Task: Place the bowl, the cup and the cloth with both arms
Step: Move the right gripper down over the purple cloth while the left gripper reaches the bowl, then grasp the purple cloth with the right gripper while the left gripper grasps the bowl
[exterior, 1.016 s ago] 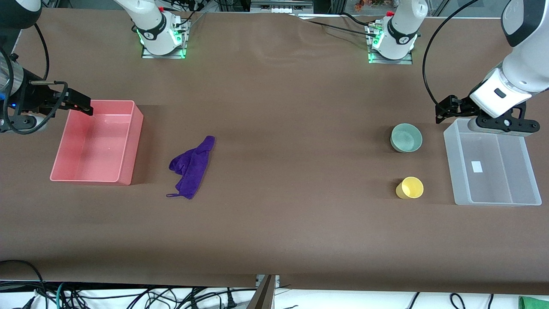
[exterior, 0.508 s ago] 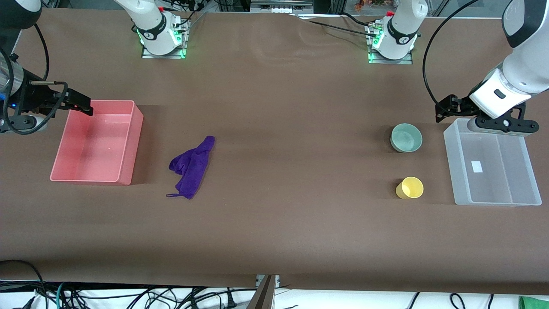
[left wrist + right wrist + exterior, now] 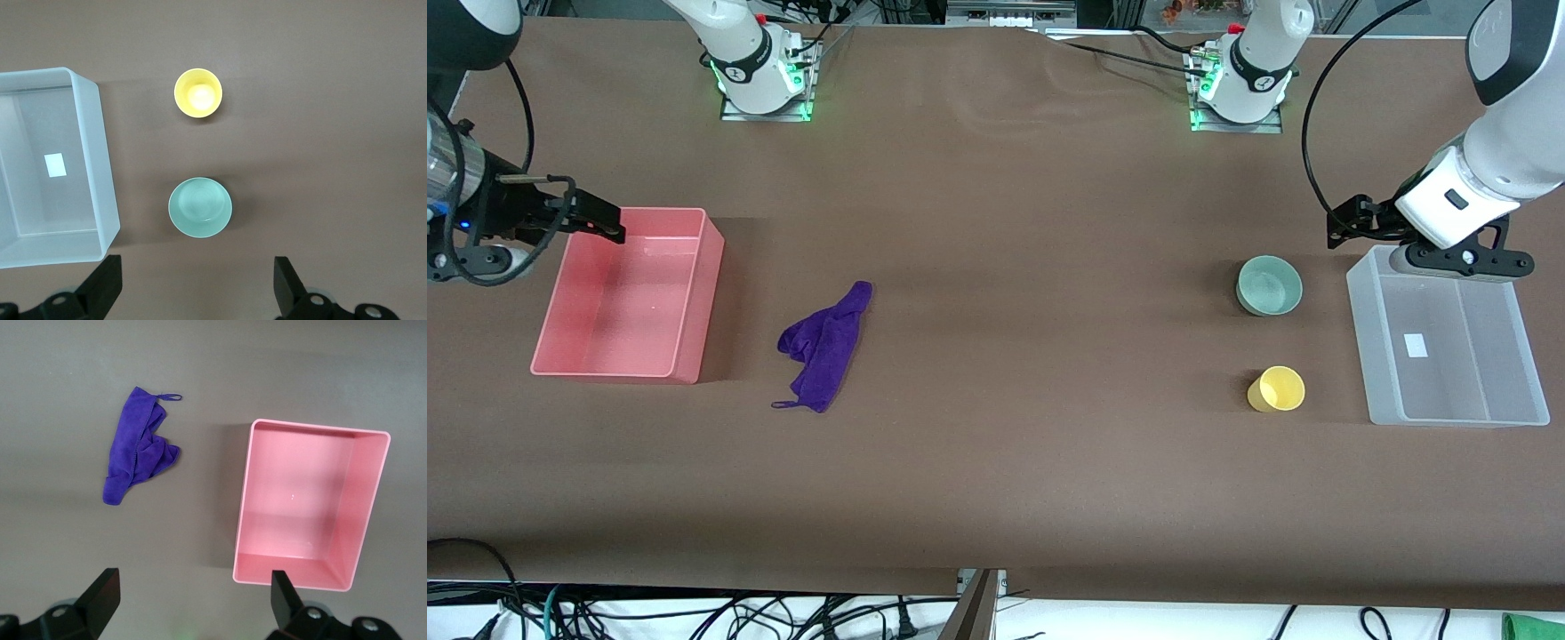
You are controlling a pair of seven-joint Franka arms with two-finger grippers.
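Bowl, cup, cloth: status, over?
Left hand open above bowl; cup beside it. Right hand open over pink bin; cloth untouched. Nothing in the way.

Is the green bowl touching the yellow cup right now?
Apart. The left wrist view shows bare table between the bowl and the cup; the front view shows the same gap.

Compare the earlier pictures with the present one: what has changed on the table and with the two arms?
Very little. The right claw, open and empty, shifted slightly over the pink bin corner. The left claw, also open and empty, drew back slightly by the clear bin corner. Nothing was grasped or released. The bowl, cup and cloth lie where they were.
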